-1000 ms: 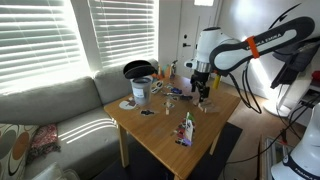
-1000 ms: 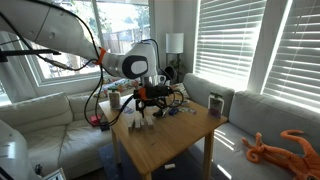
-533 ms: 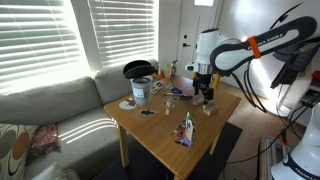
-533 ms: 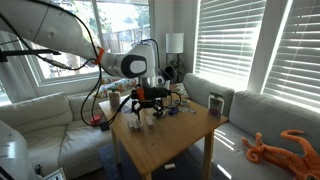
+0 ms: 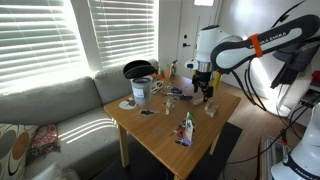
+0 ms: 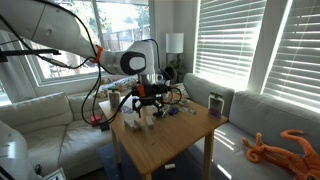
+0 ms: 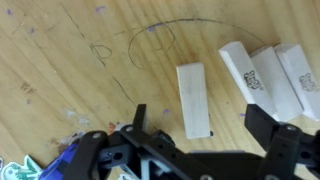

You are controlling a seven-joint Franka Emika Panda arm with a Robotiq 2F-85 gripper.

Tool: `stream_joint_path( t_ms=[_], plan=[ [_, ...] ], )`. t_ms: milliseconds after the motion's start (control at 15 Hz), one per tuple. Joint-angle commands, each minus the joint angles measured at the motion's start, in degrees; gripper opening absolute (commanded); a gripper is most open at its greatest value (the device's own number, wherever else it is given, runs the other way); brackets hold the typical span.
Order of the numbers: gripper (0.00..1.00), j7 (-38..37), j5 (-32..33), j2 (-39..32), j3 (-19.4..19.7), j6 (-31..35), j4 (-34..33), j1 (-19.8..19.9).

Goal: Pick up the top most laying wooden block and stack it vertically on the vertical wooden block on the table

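Grey sofa point(image 5: 60, 100) under closed blinds point(image 5: 40, 40), patterned cushion point(image 5: 28, 140) at its near end. Can point(image 5: 141, 91) with black dish point(image 5: 138, 69) on top. Orange plush toy point(image 6: 281, 147) lying on the sofa, white lamp point(image 6: 174, 42) by the window.

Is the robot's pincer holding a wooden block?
No, the black pincer is open and empty, and the nearest pale rectangular wooden block lies flat on the light-brown wooden table.

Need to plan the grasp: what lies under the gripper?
One block lies flat on the table between the open gripper's fingers; three more blocks lie side by side to one side. The gripper's body hides the table nearer the wrist.
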State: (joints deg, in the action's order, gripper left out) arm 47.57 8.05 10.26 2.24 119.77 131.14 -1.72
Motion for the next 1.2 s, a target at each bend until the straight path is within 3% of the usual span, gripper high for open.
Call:
stream_joint_path(
  t_ms=[0, 333, 533, 733, 1133],
  plan=[
    [1.00, -1.30, 1.39, -0.59, -0.50, -4.60, -4.00, 0.07],
    [1.00, -8.03, 11.22, -4.71, -3.50, -18.76, -10.87, -0.49],
    [1.00, -11.41, 15.06, -5.64, -5.48, -22.91, -11.43, -1.84],
    [1.00, -14.77, 17.06, -5.46, -6.97, -22.74, -9.54, -3.11],
    [1.00, -13.00, 15.29, -5.76, -6.36, -20.80, -9.31, -3.14]
  ],
)
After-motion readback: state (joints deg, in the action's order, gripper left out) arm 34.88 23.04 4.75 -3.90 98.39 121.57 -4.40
